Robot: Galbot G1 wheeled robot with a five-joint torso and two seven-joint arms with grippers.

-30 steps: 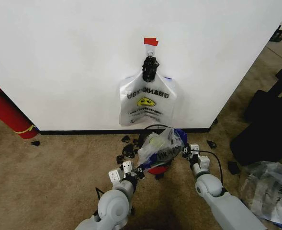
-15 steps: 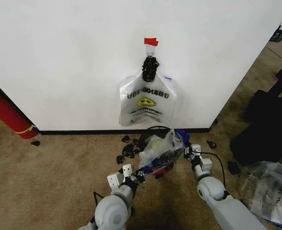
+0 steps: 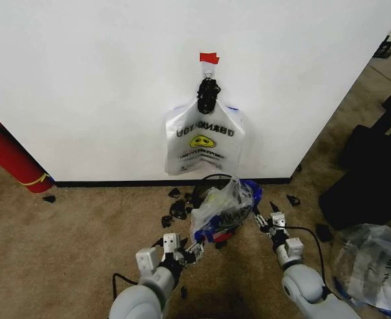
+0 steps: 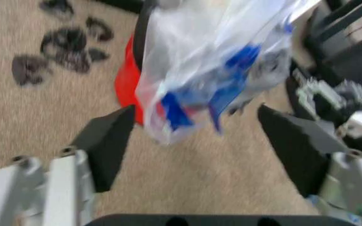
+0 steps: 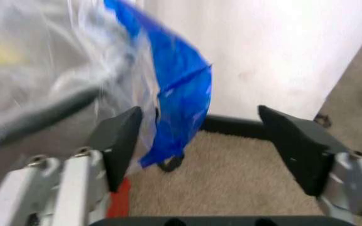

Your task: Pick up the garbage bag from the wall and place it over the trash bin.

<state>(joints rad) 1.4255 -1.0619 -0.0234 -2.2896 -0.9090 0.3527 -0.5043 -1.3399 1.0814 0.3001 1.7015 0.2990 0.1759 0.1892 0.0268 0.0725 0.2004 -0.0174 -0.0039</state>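
One garbage bag [image 3: 204, 141] with a yellow smiley hangs on the white wall from a black clip [image 3: 208, 95]. A second crumpled garbage bag [image 3: 222, 203] with blue print lies draped over the trash bin [image 3: 212, 178], whose red base [image 3: 218, 234] shows beneath. My left gripper [image 3: 194, 249] is open just short of the bag's near left side, touching nothing. My right gripper [image 3: 265, 214] is open beside the bag's right side. In the left wrist view the bag [image 4: 212, 70] hangs beyond the open gripper [image 4: 197, 141]. The right wrist view has the bag's blue part [image 5: 175, 84] ahead of the open gripper [image 5: 200, 141].
A red fire extinguisher [image 3: 6, 156] leans at the far left wall. Black scraps [image 3: 175, 209] litter the carpet left of the bin. Black cases [image 3: 374, 179] and a clear plastic sack [image 3: 374, 262] crowd the right side. Open carpet lies to the left.
Both grippers have drawn back toward me and away from the bag on the bin. The bag has slipped free of them and settled lower over the bin.
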